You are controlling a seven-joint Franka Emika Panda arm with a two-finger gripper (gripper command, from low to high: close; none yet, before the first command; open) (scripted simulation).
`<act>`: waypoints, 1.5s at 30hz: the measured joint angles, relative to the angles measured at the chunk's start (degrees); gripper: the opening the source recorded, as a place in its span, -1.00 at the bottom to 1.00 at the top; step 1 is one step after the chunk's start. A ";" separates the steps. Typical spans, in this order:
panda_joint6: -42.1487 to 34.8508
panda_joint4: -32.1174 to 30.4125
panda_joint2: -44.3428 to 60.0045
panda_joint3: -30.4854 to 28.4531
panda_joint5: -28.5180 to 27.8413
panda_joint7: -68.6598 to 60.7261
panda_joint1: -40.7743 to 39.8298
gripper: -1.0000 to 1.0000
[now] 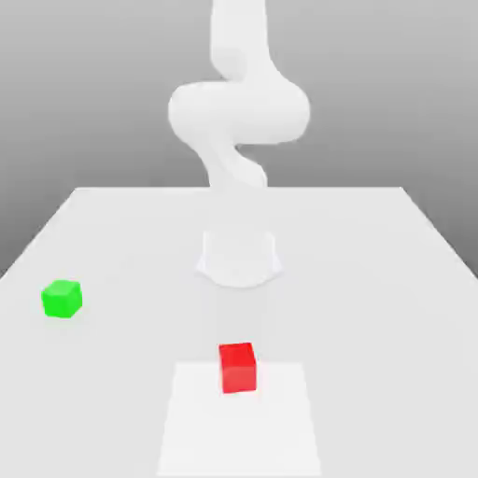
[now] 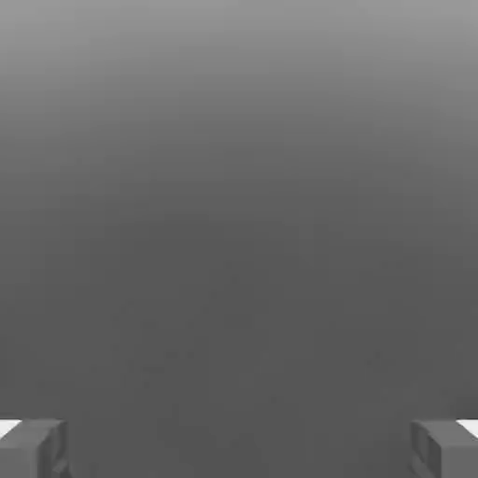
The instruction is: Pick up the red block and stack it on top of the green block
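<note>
The red block [image 1: 237, 367] sits on the white table near its front edge, about midway across the exterior view. The green block [image 1: 62, 299] rests on the table at the exterior view's left, a little farther back than the red one and well apart from it. In the hand view my gripper [image 2: 239, 450] is open, its two grey fingertips [image 2: 34, 448] standing far apart with nothing between them, over a plain grey background. The white arm [image 1: 238, 112] rises behind both blocks.
The arm's round base [image 1: 239, 257] stands on the table [image 1: 373, 280] behind the red block. A paler rectangular patch [image 1: 238, 429] lies on the tabletop under and in front of the red block. The table's edges slope away at both sides.
</note>
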 joint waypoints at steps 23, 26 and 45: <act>38.10 -29.80 49.63 -0.96 1.13 -9.35 0.85 0.00; 40.88 -29.37 52.88 -0.47 1.43 -9.57 0.42 -1.00; 24.93 -30.86 34.81 -6.78 -3.78 -11.34 -6.46 -1.00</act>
